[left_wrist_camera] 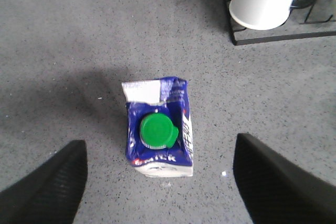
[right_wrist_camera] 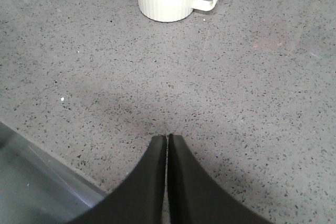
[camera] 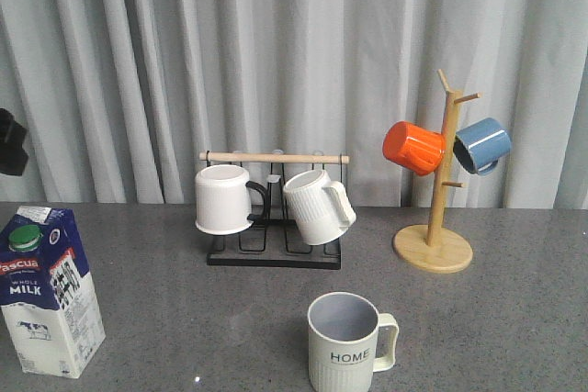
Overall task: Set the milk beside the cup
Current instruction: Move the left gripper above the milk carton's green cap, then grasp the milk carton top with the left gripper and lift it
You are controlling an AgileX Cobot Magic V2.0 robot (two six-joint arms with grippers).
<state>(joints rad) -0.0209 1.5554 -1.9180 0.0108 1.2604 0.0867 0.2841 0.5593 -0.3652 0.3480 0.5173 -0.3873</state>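
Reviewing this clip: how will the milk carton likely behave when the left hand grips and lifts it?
The milk carton is tall on a narrow base, so a high push may tip it. Its creased top suggests soft walls that could dent. The open left hand is still above and short of it; flat sides should grip well.

I see bare counter [camera: 197, 323] between the milk [camera: 48, 291] and the cup [camera: 344, 341], wide enough for a pincer. The black rack [camera: 274, 254] and wooden mug tree [camera: 434, 247] block only the back.
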